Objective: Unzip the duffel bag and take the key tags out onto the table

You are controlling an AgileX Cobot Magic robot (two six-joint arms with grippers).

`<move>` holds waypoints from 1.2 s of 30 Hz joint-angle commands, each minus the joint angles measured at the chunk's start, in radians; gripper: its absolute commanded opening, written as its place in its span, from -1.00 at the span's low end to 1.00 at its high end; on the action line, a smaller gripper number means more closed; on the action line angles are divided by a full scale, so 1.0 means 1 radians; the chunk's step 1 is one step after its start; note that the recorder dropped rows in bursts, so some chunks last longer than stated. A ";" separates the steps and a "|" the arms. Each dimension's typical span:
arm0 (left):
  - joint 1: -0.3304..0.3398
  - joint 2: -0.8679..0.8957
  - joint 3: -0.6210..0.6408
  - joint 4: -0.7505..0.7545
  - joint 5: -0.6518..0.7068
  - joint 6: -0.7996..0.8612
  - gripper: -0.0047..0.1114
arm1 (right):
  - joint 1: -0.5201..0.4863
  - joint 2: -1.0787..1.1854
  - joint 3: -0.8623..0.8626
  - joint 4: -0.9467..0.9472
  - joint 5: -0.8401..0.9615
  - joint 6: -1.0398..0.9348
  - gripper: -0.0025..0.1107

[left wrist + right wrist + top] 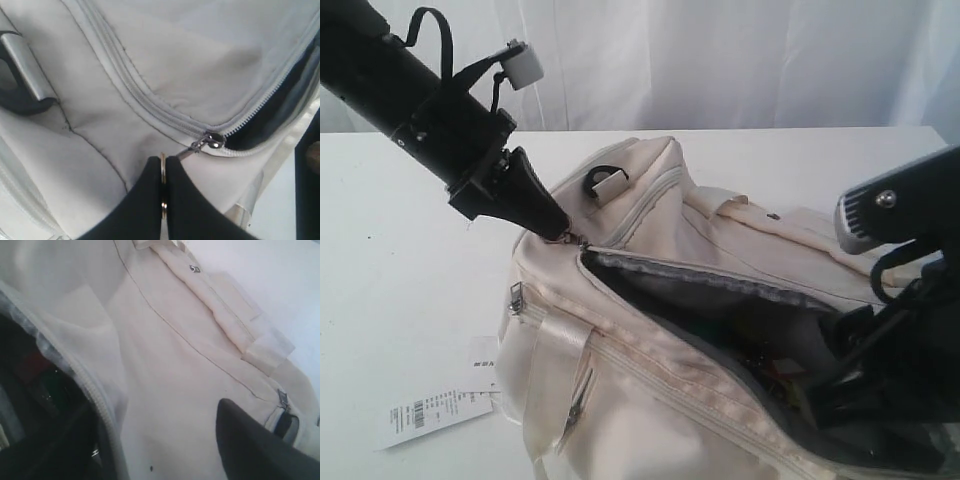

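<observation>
**A:** White table (400, 250), white curtain (720, 60) behind. Where is the bag (650, 400)?

**B:** Mid-table. In the exterior view its mouth gapes from the 10 o'clock end toward 4 o'clock, with dark lining (720, 300) showing.

**A:** Why is the left gripper (560, 228) at that end?

**B:** Its jaws are pinched on the pull ring (163, 175), just beside the slider (212, 140) at the zip's end. I judge the hold is there to tension the mouth so the other arm can work.

**A:** And the tags (772, 368)?

**B:** Inside, low in the mouth at about 4 o'clock, as red and green bits against the lining. None are on the table.

**A:** Right gripper (865, 375)?

**B:** At the mouth, near them. Its wrist view shows one dark finger (250, 445) over the outer fabric and one over the open mouth. It is spread.

**A:** Next?

**B:** Likely a reach inside. The loose lining could snag.
</observation>
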 commanded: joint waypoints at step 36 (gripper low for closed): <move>0.006 -0.308 0.151 0.041 0.056 -0.046 -0.92 | -0.427 -0.058 -0.030 0.018 0.012 -0.035 0.48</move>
